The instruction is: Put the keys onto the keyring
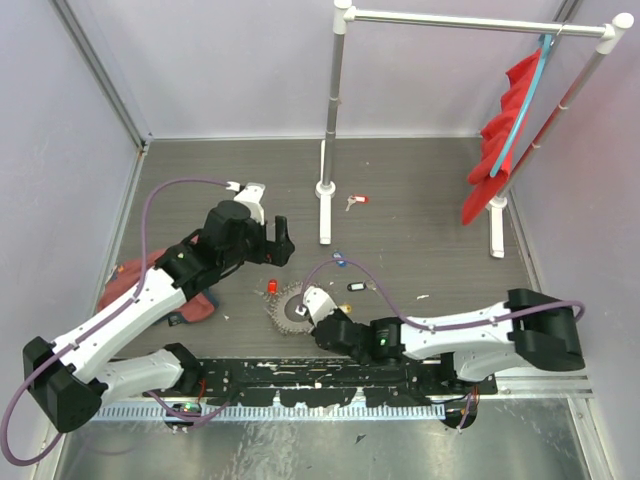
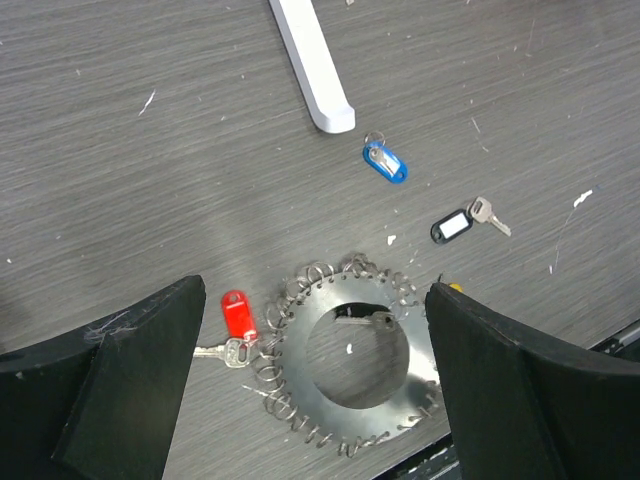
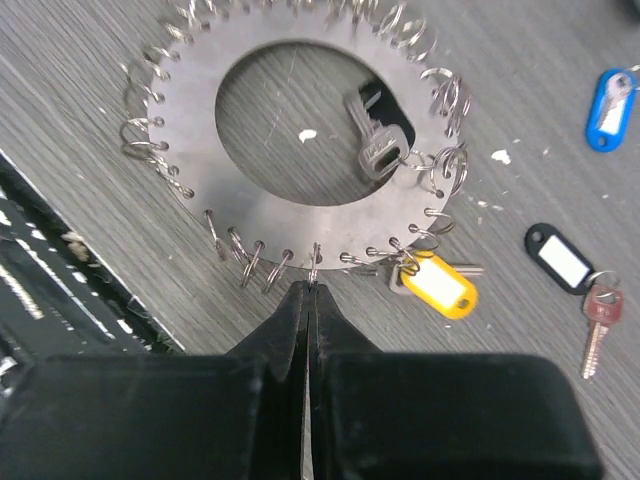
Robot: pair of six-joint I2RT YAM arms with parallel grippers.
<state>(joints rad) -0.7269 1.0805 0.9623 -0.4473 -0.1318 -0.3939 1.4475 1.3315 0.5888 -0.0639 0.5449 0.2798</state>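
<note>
The keyring (image 1: 288,310) is a flat silvery disc with a round hole and several small wire loops along its rim. It lies near the table's front, also in the left wrist view (image 2: 300,350) and the right wrist view (image 3: 200,170). My right gripper (image 3: 313,285) is shut on one rim loop at the disc's near edge. A yellow-tagged key (image 3: 438,283) and a black-tagged key (image 3: 378,140) hang on rim loops. My left gripper (image 2: 315,300) is open, raised behind the disc. A red key (image 2: 238,315) lies against its left rim. A blue key (image 2: 385,163) and another black-tagged key (image 2: 452,226) lie loose beyond it.
A white rack stands at the back, its foot (image 2: 312,70) close to the blue key. Another red key (image 1: 357,200) lies by the rack's base. Red cloth hangs on a hanger (image 1: 505,130) at the right. A red cloth (image 1: 130,280) lies left. A black strip (image 1: 320,380) runs along the front edge.
</note>
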